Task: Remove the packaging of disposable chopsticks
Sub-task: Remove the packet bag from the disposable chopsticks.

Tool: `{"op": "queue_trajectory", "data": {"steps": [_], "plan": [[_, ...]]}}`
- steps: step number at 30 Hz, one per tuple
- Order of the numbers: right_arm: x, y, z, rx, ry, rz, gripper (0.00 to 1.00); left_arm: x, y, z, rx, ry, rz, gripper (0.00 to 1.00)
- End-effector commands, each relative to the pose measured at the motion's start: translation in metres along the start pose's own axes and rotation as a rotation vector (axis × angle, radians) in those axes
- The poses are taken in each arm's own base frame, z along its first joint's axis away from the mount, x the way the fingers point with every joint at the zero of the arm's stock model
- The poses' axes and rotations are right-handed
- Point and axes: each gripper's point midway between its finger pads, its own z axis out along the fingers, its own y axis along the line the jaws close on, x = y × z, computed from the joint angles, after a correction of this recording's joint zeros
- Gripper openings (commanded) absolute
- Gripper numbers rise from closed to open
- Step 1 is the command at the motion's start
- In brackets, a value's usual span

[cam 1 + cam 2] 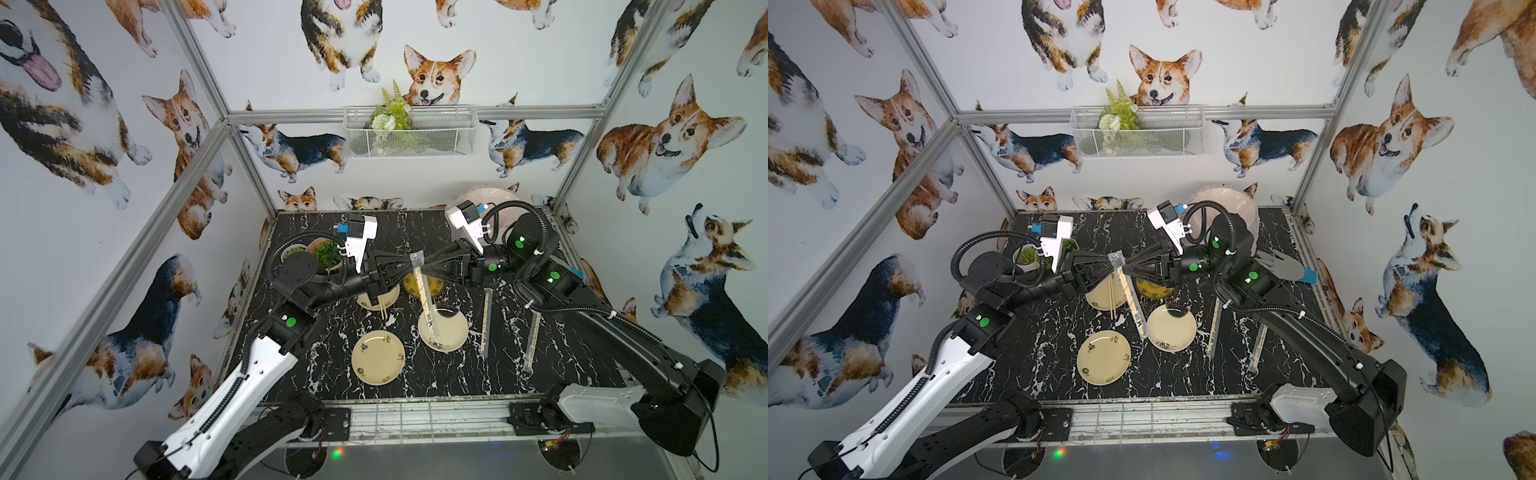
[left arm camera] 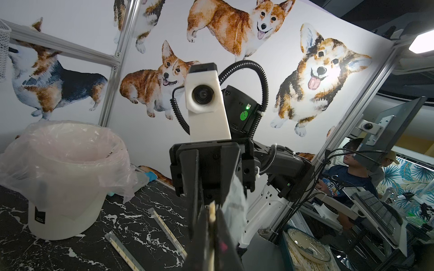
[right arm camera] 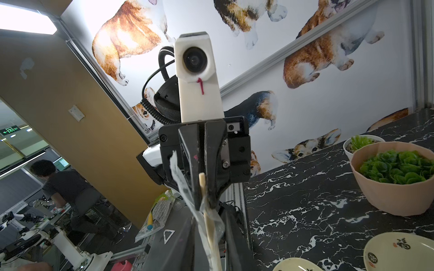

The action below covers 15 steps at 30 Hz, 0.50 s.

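One pair of disposable chopsticks (image 1: 424, 295) in its clear packaging (image 1: 430, 320) hangs above the plates at mid-table. My left gripper (image 1: 411, 262) and my right gripper (image 1: 428, 264) meet tip to tip at its upper end. In the left wrist view my left gripper (image 2: 212, 234) is shut on the bare stick tip. In the right wrist view my right gripper (image 3: 211, 225) is open around the packaging (image 3: 199, 218), whose torn end flaps loose beside the stick. A bare pair (image 1: 380, 305) lies across a far plate. Two sleeved pairs (image 1: 486, 320) (image 1: 532, 340) lie on the table to the right.
Several cream plates stand on the black marble table, the nearest one (image 1: 378, 374) in front and another (image 1: 457, 340) under the hanging sleeve. A lined bin (image 2: 65, 178) stands at the back right. Potted plants (image 1: 328, 253) sit at the back left, and a grey glove (image 1: 1283, 268) lies at the right.
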Motion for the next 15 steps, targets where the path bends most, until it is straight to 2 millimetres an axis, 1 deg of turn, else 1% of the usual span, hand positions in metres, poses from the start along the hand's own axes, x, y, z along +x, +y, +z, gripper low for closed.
{"op": "queue_trajectory", "data": {"steps": [1, 5, 8, 9, 15], "plan": [[-0.005, 0.005, 0.0, -0.023, -0.016, -0.021, 0.22, -0.007, -0.008, -0.001, 0.027, -0.018, 0.028, 0.0], [0.001, 0.002, 0.0, -0.016, -0.007, -0.006, 0.21, -0.009, -0.01, -0.001, 0.03, -0.023, 0.031, 0.0], [0.003, 0.001, -0.001, -0.015, -0.004, -0.002, 0.04, -0.01, -0.01, -0.002, 0.025, -0.026, 0.032, 0.0], [0.003, 0.001, -0.001, -0.012, -0.005, 0.001, 0.0, -0.01, -0.01, -0.002, 0.023, -0.029, 0.033, 0.0], [0.009, -0.004, -0.006, 0.037, -0.021, 0.008, 0.0, -0.018, -0.007, -0.007, -0.024, -0.071, 0.05, 0.0]]}}
